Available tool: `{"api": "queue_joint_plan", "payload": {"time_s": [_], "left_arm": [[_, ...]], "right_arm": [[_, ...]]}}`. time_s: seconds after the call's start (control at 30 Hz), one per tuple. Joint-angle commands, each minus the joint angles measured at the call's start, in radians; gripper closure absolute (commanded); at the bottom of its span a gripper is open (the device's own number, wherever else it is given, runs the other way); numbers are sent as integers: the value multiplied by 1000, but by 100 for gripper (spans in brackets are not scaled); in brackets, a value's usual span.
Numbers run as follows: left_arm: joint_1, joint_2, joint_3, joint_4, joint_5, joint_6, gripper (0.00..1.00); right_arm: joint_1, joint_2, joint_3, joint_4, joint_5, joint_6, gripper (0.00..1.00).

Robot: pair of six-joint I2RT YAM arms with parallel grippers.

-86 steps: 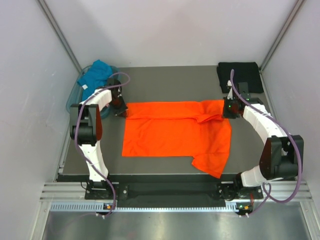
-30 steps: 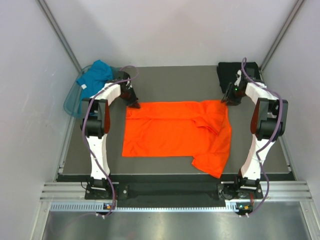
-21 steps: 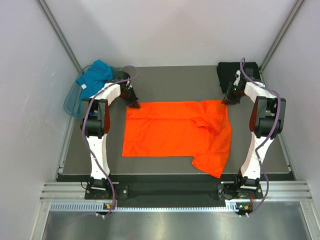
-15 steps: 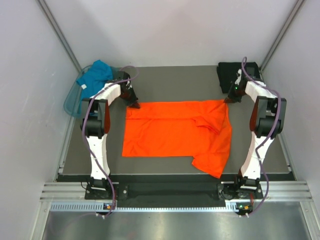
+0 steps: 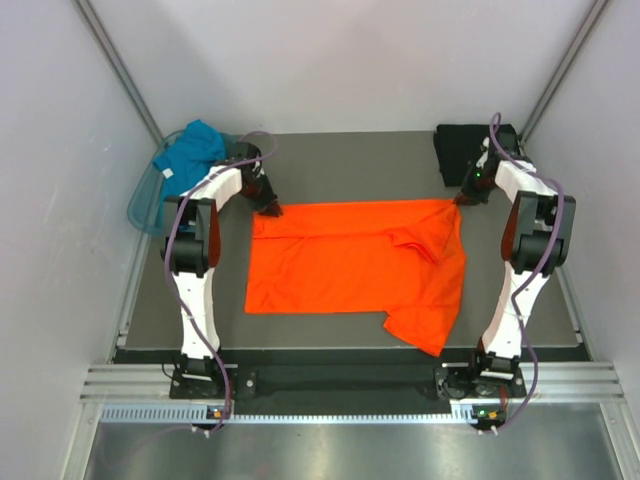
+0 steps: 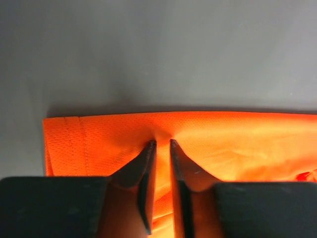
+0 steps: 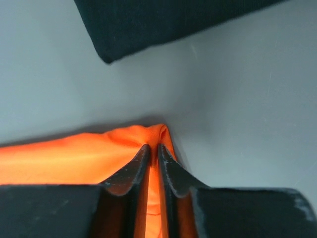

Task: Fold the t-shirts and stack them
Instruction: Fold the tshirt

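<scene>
one orange t-shirt (image 5: 350, 265), a fine-meshed knit, lies spread on the matte grey table (image 5: 350, 160), with its near right part hanging out as a skewed flap. the left gripper (image 6: 161, 144) has its tapered black fingers drawn almost together on a small pucker of the far hem near the left corner. the right gripper (image 7: 152, 147) is nipped onto the bunched far right corner. a folded black t-shirt (image 5: 472, 150) lies just beyond, apart from the orange cloth and cut off in the wrist view. a teal t-shirt (image 5: 192, 148) slumps over a translucent basket (image 5: 140, 205), hiding its inside.
</scene>
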Motion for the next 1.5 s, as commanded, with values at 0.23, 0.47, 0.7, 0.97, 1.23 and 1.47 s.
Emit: {"api": "queue_joint_plan", "payload": {"time_s": [0.23, 0.47, 0.7, 0.97, 1.23, 1.47], "left_arm": [[-34, -171, -43, -34, -92, 11, 63], [-34, -237, -149, -60, -116, 33, 71], [-34, -311, -255, -45, -96, 47, 73], [-34, -233, -225, -25, -104, 33, 73], [-13, -141, -215, -29, -148, 25, 77], [-16, -217, -248, -54, -177, 33, 80]], "right_arm": [[11, -117, 4, -54, 71, 0, 53], [30, -236, -104, -78, 34, 2, 46], [109, -340, -230, -63, 37, -37, 46], [128, -326, -299, -43, 11, -40, 50], [119, -285, -334, -32, 34, -58, 51], [126, -335, -347, -93, 100, -84, 52]]}}
